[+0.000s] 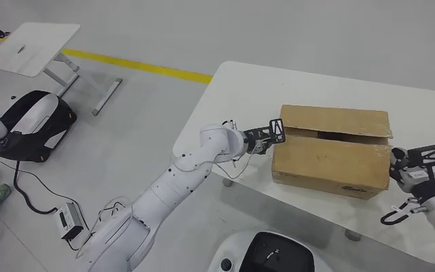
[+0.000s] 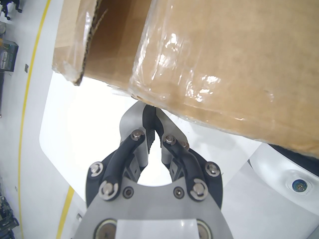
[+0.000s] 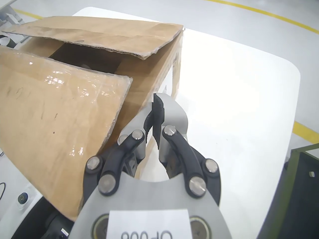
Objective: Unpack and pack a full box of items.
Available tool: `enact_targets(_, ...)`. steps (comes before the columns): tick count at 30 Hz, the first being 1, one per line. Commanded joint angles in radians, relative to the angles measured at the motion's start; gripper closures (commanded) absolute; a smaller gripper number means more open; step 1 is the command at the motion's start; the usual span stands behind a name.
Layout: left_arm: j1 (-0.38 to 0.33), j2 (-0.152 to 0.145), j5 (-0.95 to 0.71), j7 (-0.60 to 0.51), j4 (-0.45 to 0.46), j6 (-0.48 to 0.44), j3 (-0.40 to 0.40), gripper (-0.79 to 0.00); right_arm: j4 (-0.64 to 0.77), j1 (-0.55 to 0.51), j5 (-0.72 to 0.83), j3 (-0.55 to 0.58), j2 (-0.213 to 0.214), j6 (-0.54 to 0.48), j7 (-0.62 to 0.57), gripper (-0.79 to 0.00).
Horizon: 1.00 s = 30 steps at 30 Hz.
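A brown cardboard box [image 1: 331, 163] lies on the white table [image 1: 251, 88] with its long flaps parted; the inside is dark and its contents cannot be made out. My left gripper [image 2: 151, 119] is shut at the box's left end, its tips touching the taped corner of the near flap [image 2: 224, 50], with nothing seen between the pads. In the top view this gripper [image 1: 275, 129] sits against the box's upper left corner. At the box's other end my right gripper [image 3: 155, 111] is shut and empty, close to the end wall [image 3: 159, 70], just below the near flap's corner [image 3: 62, 115].
Bare tabletop [image 3: 236, 88] stretches beyond the box's right end. A dark green frame [image 3: 302, 187] stands off the table's corner. On the floor lie a second white table [image 1: 37, 44], a black and white machine [image 1: 30, 122] and a yellow line [image 1: 136, 64].
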State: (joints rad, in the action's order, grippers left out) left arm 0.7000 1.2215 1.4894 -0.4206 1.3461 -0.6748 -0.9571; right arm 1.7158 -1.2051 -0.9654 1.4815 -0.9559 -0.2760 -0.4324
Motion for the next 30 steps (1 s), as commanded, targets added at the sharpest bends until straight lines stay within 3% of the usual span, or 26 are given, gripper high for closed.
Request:
enact_targets(1, -0.009, 0.002, 0.005, 0.015, -0.005, 0.001, 0.006, 0.0, 0.023, -0.028, 0.014, 0.022, 0.002, -0.005, -0.002, 0.0)
enact_targets(4, -0.02, 0.005, 0.006, 0.035, -0.009, 0.004, 0.009, -0.034, 0.065, -0.072, 0.015, 0.058, 0.006, -0.02, -0.015, 0.0)
enact_targets(6, -0.024, 0.006, 0.007, 0.046, -0.008, -0.003, 0.009, -0.653, 0.09, -0.099, 0.019, 0.085, 0.009, -0.026, -0.024, 0.0)
enact_targets(7, -0.026, 0.005, 0.011, 0.048, -0.006, -0.006, 0.008, -0.785, 0.1, -0.11, 0.02, 0.1, 0.01, -0.025, -0.028, 0.0)
enact_targets(9, -0.024, 0.003, 0.025, 0.05, 0.0, -0.01, 0.003, -0.785, 0.114, -0.122, 0.024, 0.13, 0.012, -0.009, -0.033, 0.0)
enact_targets(10, -0.02, 0.001, 0.028, 0.051, 0.005, -0.012, -0.002, -0.785, 0.119, -0.124, 0.028, 0.144, 0.012, 0.001, -0.035, -0.099)
enact_targets(11, -0.015, -0.001, 0.034, 0.051, 0.012, -0.014, -0.009, -0.785, 0.123, -0.125, 0.03, 0.156, 0.012, 0.013, -0.037, -0.32)
enact_targets(14, 0.009, -0.013, 0.059, 0.033, 0.044, -0.017, -0.039, -0.785, 0.139, -0.111, 0.023, 0.185, 0.013, 0.042, -0.035, -0.262)
enact_targets(19, 0.077, -0.038, 0.107, -0.001, 0.126, -0.021, -0.109, -0.785, 0.19, -0.055, 0.028, 0.202, 0.012, 0.088, -0.029, -0.326)
enact_targets(23, 0.15, -0.057, 0.14, -0.013, 0.186, -0.032, -0.161, -0.785, 0.23, 0.018, 0.048, 0.17, 0.009, 0.092, -0.039, -0.308)
enact_targets(26, 0.189, -0.065, 0.141, -0.017, 0.204, -0.041, -0.185, -0.785, 0.236, 0.081, 0.052, 0.11, 0.004, 0.101, -0.056, -0.274)
enact_targets(30, 0.221, -0.07, 0.153, -0.014, 0.212, -0.036, -0.192, -0.785, 0.209, 0.16, 0.009, -0.006, -0.005, 0.082, -0.046, -0.16)
